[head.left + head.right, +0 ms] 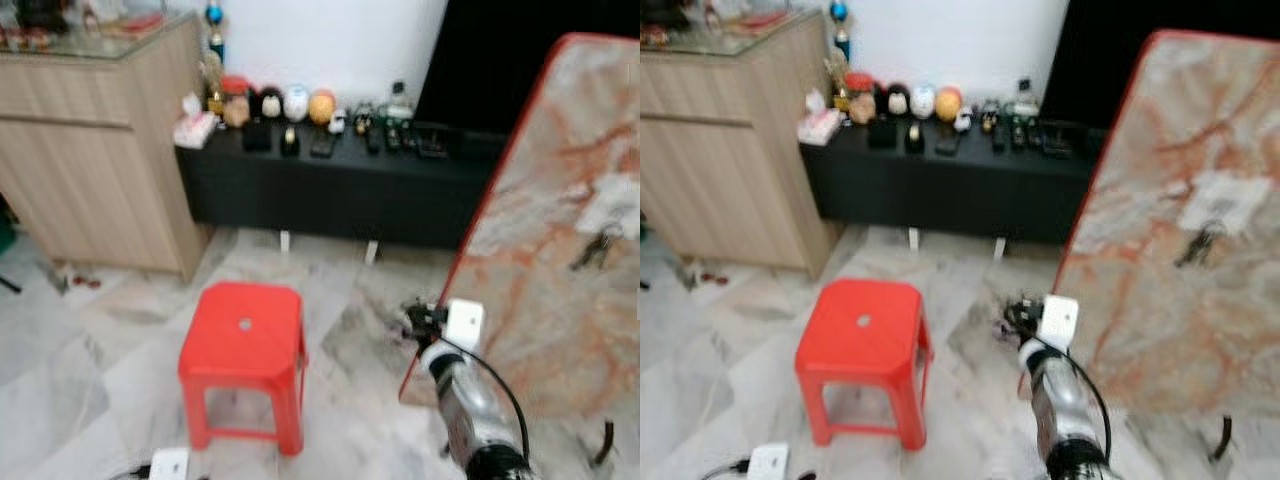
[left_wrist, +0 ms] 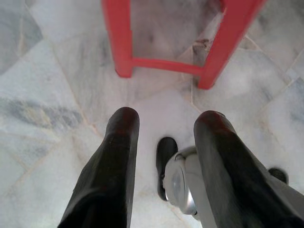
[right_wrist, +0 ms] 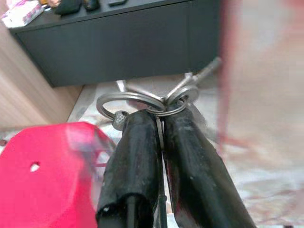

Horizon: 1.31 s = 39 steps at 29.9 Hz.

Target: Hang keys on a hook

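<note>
Right gripper [image 3: 161, 118] is pinching a bunch of keys [image 3: 152, 102] between its two black fingers [image 3: 135, 156], which are pressed nearly together on the metal rings; the rings and a key blade are sticking out past the fingertips. From the head views, the right arm [image 1: 465, 395] is reaching forward over the marble floor [image 1: 90, 380], with the keys [image 1: 420, 320] sitting at its tip, just beside the red edge of a tilted marble-patterned board [image 1: 560, 250]. Another dark bunch of keys [image 1: 595, 248] is hanging on that board, below a pale patch, well apart from the gripper. Left gripper [image 2: 164, 130] is hanging low with its fingers wide apart, holding nothing, and pointing down at the floor near the legs of a red stool [image 2: 166, 64]. That stool [image 1: 243, 345] is standing on the floor to the left of the right arm. Behind it, a low black cabinet [image 1: 330, 190] is carrying a row of small ornaments and dark objects, too blurred to identify, and a wooden cupboard [image 1: 95, 150] is standing at the left.
</note>
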Motion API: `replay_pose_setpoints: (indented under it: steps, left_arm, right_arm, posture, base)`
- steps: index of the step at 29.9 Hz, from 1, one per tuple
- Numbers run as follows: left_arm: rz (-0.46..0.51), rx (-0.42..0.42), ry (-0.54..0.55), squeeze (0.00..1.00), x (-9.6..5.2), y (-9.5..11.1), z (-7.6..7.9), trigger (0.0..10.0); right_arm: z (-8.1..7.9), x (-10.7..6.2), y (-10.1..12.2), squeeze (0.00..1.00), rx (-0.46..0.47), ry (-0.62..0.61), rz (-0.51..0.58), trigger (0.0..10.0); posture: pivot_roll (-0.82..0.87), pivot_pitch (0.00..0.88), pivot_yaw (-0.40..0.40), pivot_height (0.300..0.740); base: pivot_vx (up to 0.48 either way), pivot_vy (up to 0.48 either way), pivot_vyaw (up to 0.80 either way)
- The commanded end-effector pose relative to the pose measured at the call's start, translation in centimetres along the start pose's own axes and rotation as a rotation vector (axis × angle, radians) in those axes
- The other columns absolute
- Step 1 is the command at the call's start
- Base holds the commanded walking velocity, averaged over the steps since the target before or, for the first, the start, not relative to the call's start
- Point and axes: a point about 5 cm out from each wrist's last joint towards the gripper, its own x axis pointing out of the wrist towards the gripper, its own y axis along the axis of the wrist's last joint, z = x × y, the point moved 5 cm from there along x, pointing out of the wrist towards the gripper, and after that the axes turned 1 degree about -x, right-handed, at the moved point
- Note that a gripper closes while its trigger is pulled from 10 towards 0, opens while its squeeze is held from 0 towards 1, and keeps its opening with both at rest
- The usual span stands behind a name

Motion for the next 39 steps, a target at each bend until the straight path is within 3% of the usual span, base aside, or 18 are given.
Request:
replay_pose_setpoints:
  steps: [1, 9, 10, 11, 14, 15, 16, 17, 18, 21, 22, 25, 27, 31, 33, 39]
  left_arm:
    - [-0.029, 0.004, -0.023, 0.00, -0.1, -0.8, 0.9, 10.0]
    - [0.021, 0.009, -0.024, 0.00, 0.2, 0.7, 0.7, 10.0]
    - [0.077, 0.010, -0.026, 0.00, 0.5, 2.2, 0.5, 10.0]
    - [0.077, 0.010, -0.026, 0.00, 0.5, 2.2, 0.5, 10.0]
    - [0.208, 0.069, -0.068, 0.00, 0.7, 5.5, 0.5, 10.0]
    - [0.208, 0.069, -0.068, 0.00, 0.7, 5.5, 0.5, 10.0]
    - [0.271, 0.113, -0.107, 0.00, 0.7, 7.2, 0.8, 10.0]
    - [0.271, 0.113, -0.107, 0.00, 0.7, 7.2, 0.8, 10.0]
    - [0.342, 0.155, -0.151, 0.00, 0.5, 9.2, 1.1, 10.0]
    - [0.413, 0.188, -0.211, 0.00, 0.3, 11.5, 1.6, 10.0]
    - [0.463, 0.225, -0.280, 0.00, -0.1, 13.3, 2.4, 10.0]
    - [0.513, 0.275, -0.376, 0.00, -0.8, 15.3, 3.7, 10.0]
    - [0.547, 0.365, -0.471, 0.00, -1.6, 17.0, 5.2, 10.0]
    - [0.574, 0.403, -0.581, 0.00, -2.7, 18.4, 6.8, 10.0]
    - [0.590, 0.467, -0.696, 0.00, -4.2, 19.7, 8.6, 10.0]
    - [0.594, 0.553, -0.830, 0.00, -6.3, 20.8, 10.6, 10.0]
  right_arm:
    - [1.3, -0.2, 0.1, 0.00, -0.007, -0.034, 0.002, 10.0]
    - [1.2, 0.1, 0.1, 0.00, -0.054, 0.001, -0.047, 10.0]
    - [1.1, 0.1, -0.7, 0.00, -0.118, 0.052, -0.137, 10.0]
    - [1.1, 0.1, -0.7, 0.00, -0.118, 0.052, -0.137, 10.0]
    - [0.5, -0.3, -2.1, 0.00, -0.277, 0.231, -0.296, 10.0]
    - [0.5, -0.3, -2.1, 0.00, -0.277, 0.231, -0.296, 10.0]
    - [0.4, -0.5, -1.9, 0.00, -0.394, 0.305, -0.329, 10.0]
    - [0.4, -0.5, -1.9, 0.00, -0.394, 0.305, -0.329, 10.0]
    - [0.6, -0.7, -1.6, 0.00, -0.513, 0.372, -0.356, 10.0]
    - [0.6, -0.6, -0.8, 0.00, -0.604, 0.429, -0.377, 10.0]
    - [0.1, -0.7, -0.1, 0.00, -0.652, 0.502, -0.388, 10.0]
    - [-0.5, -1.0, 0.3, 0.00, -0.734, 0.596, -0.403, 10.0]
    - [-1.3, -1.9, 0.1, 0.00, -0.827, 0.740, -0.430, 10.0]
    - [-2.0, -2.9, 0.1, 0.00, -0.905, 0.884, -0.450, 10.0]
    - [-2.3, -3.5, 0.3, 0.00, -0.981, 0.982, -0.475, 10.0]
    - [-3.3, -4.2, 0.7, 0.00, -1.032, 1.101, -0.492, 10.0]
  posture:
    - [0.15, 0.000, -0.062, 0.740]
    - [0.16, 0.000, -0.066, 0.740]
    - [0.16, 0.000, -0.071, 0.740]
    - [0.16, 0.000, -0.071, 0.740]
    - [0.16, 0.004, -0.077, 0.740]
    - [0.16, 0.004, -0.077, 0.740]
    - [0.16, 0.008, -0.082, 0.740]
    - [0.16, 0.008, -0.082, 0.740]
    - [0.16, 0.012, -0.087, 0.740]
    - [0.16, 0.014, -0.093, 0.740]
    - [0.16, 0.020, -0.098, 0.740]
    - [0.16, 0.020, -0.102, 0.740]
    - [0.16, 0.024, -0.107, 0.740]
    - [0.16, 0.027, -0.115, 0.740]
    - [0.16, 0.026, -0.120, 0.740]
    - [0.16, 0.030, -0.126, 0.740]
  base:
    - [0.000, -0.307, 0.00]
    - [0.000, -0.188, 0.00]
    - [0.000, 0.000, 0.00]
    - [0.000, 0.000, 0.00]
    - [0.000, 0.000, 0.00]
    - [0.000, 0.000, 0.00]
    - [0.000, 0.000, 0.00]
    - [0.000, 0.000, 0.00]
    - [0.000, 0.000, 0.00]
    - [0.000, 0.000, 0.00]
    - [0.000, 0.000, 0.00]
    - [0.000, 0.000, 0.00]
    - [0.000, 0.000, 0.00]
    - [0.000, 0.000, 0.00]
    - [0.000, 0.000, 0.00]
    - [0.000, 0.000, 0.00]
